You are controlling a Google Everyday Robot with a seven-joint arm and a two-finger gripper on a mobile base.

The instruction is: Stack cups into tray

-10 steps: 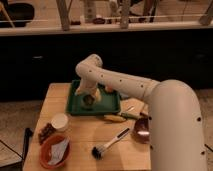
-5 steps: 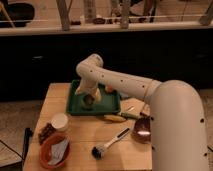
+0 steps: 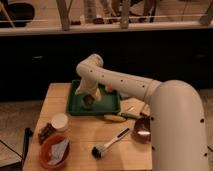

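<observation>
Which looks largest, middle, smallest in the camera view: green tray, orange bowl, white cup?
1. green tray
2. orange bowl
3. white cup, though the bowl is nearer the camera.
The gripper is over the tray.

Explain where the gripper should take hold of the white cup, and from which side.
Probably by its rim, from above: the white cup appears to stand upright, mouth up, with dark items close beside it. The gripper hangs over the green tray, away from the cup.
</observation>
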